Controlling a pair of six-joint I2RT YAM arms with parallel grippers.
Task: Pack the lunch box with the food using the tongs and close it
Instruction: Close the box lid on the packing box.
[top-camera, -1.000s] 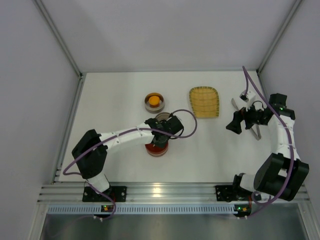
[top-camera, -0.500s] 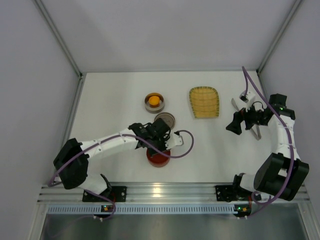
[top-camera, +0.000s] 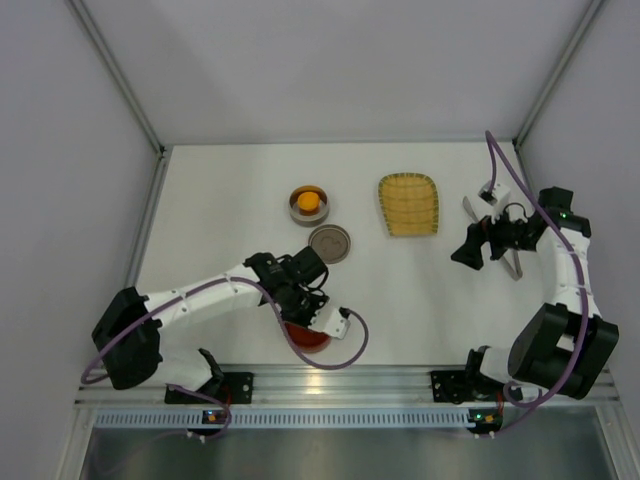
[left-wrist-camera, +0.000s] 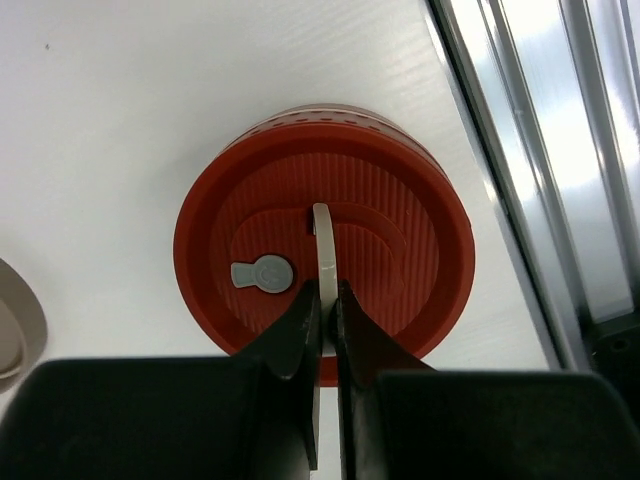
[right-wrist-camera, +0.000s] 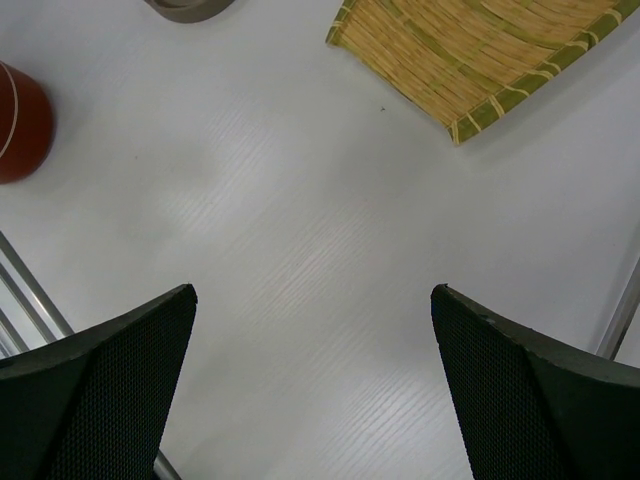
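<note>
The tin (top-camera: 293, 206) holding the round food piece (top-camera: 308, 201) lies left of the woven tray (top-camera: 409, 204).

Hidden and cropped
The left arm (top-camera: 210, 295) covered most of the red tin (top-camera: 308, 345); the right wrist view's edge cropped the woven tray (right-wrist-camera: 470, 45).

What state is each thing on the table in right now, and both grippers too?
Red-lidded container: closed, lid on.
Left gripper: shut on the lid's handle strap.
Right gripper: open, empty.
Small tin: open, orange piece inside.
Flat round tin: lying flat, apart from the others.
Woven tray: lying flat, empty.
</note>
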